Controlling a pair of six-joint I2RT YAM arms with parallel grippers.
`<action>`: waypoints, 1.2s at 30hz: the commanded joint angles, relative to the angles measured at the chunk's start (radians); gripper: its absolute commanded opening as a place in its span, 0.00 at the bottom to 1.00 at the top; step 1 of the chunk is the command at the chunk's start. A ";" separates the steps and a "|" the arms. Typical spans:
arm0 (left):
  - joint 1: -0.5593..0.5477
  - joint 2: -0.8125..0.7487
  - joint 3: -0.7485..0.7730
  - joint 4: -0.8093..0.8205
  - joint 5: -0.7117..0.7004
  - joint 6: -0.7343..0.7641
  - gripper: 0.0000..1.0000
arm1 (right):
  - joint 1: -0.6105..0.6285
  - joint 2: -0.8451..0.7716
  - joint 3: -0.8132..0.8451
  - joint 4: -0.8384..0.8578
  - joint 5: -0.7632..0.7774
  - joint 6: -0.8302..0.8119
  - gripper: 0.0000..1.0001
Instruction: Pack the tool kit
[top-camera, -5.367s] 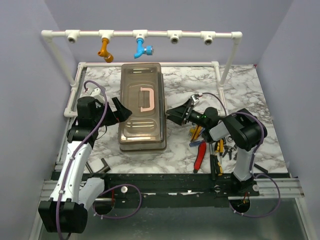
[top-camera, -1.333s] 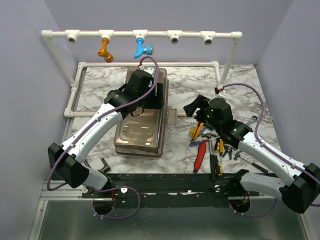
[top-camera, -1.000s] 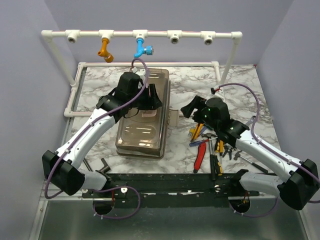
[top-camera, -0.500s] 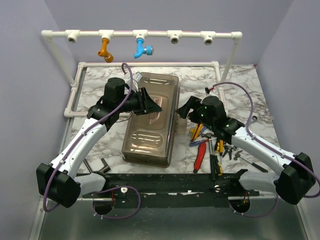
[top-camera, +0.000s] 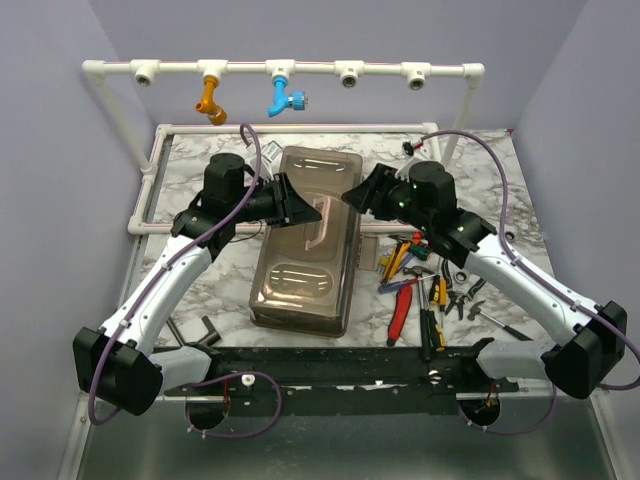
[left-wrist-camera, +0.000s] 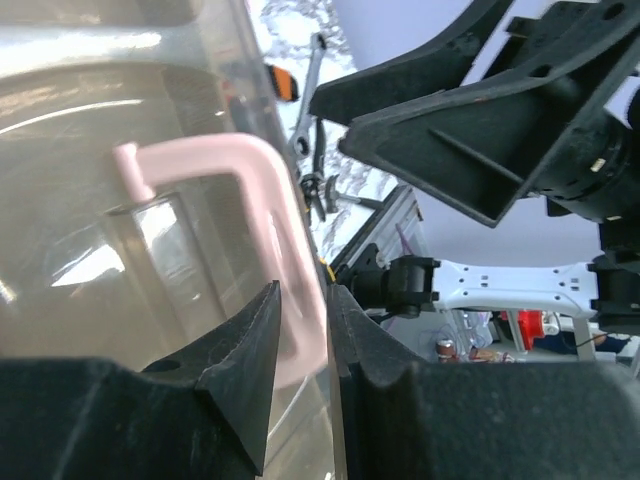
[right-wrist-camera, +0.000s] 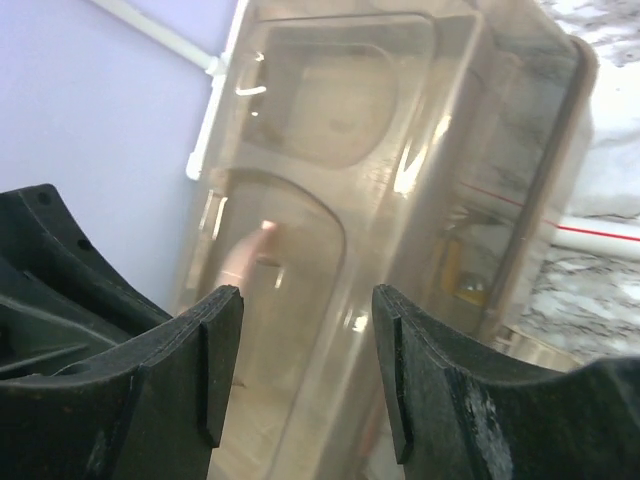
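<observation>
The tool kit's box (top-camera: 300, 290) lies lengthwise mid-table, its smoky brown lid (left-wrist-camera: 100, 200) down. Over the lid, my left gripper (top-camera: 312, 210) is shut on the pink handle (left-wrist-camera: 260, 190), which runs between the narrow jaws (left-wrist-camera: 303, 295). My right gripper (top-camera: 352, 195) hovers open at the box's far right edge. Its fingers (right-wrist-camera: 305, 300) stand wide apart with nothing between them, facing the lid (right-wrist-camera: 330, 200). Loose hand tools (top-camera: 425, 285) with red, yellow and black handles lie right of the box, a red utility knife among them.
A white pipe frame (top-camera: 350, 72) spans the back, with an orange fitting (top-camera: 210, 98) and a blue fitting (top-camera: 283, 98) hanging from it. Lower pipe rails (top-camera: 150, 180) border the marble top. Small dark parts (top-camera: 205, 328) lie at the near left edge.
The left jaws have closed on the pink handle. The box has swung and slid right and toward the front. My right gripper moved up and back to the box's far right edge, narrowing somewhat.
</observation>
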 joint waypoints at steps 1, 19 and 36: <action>0.010 -0.028 0.030 0.114 0.095 -0.024 0.26 | 0.005 0.064 0.067 -0.081 -0.098 -0.023 0.57; -0.169 -0.005 0.172 -0.245 -0.380 0.174 0.67 | 0.035 -0.065 -0.003 -0.110 0.176 0.050 0.70; -0.342 0.209 0.271 -0.348 -0.555 0.194 0.71 | 0.033 -0.259 -0.157 -0.225 0.341 0.040 0.77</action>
